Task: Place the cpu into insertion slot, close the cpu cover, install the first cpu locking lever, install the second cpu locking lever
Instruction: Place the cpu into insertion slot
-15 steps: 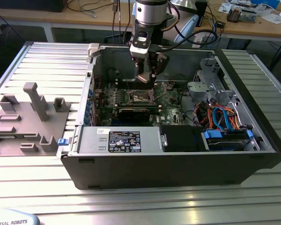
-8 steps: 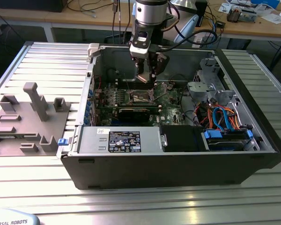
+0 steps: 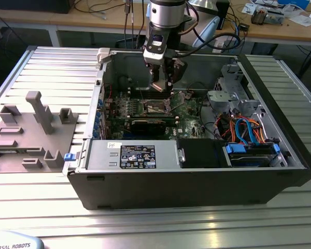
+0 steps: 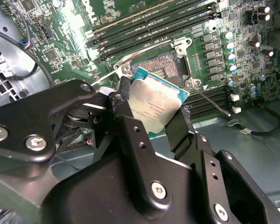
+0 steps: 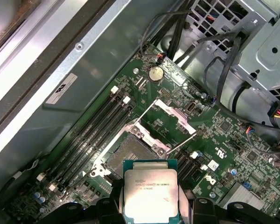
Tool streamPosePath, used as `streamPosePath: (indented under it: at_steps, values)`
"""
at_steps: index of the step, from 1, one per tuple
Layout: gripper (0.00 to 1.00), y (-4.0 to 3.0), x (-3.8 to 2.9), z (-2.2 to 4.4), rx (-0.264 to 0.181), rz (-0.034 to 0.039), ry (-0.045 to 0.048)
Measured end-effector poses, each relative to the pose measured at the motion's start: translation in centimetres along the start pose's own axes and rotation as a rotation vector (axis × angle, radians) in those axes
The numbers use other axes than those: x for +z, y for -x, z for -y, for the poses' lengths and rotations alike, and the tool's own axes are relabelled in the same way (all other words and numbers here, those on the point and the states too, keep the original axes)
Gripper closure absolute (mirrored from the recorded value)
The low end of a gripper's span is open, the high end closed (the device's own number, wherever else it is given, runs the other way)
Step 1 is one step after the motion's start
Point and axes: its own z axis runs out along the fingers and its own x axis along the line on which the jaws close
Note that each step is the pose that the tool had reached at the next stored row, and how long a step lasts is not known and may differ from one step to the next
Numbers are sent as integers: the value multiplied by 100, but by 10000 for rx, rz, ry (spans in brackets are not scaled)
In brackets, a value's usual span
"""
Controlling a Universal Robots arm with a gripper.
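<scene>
Gripping the flat silver square chip (image 5: 150, 191) by its edges, the black gripper (image 3: 164, 88) hangs over the dark square socket (image 5: 130, 154) (silver frame cover (image 5: 170, 119) open); best keep it level, corners matched.

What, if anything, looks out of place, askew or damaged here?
Nothing stands out. The gripper holds the cpu by its edges above the insertion slot, which is bare, with the cpu cover swung open beside it. No bent parts, loose pieces or damage show on the circuit board.
</scene>
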Motion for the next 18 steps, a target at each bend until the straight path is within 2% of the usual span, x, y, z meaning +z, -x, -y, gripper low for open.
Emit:
streamPosePath:
  at_steps: [18]
  values:
    - [45, 0, 6, 0, 108, 3, -7]
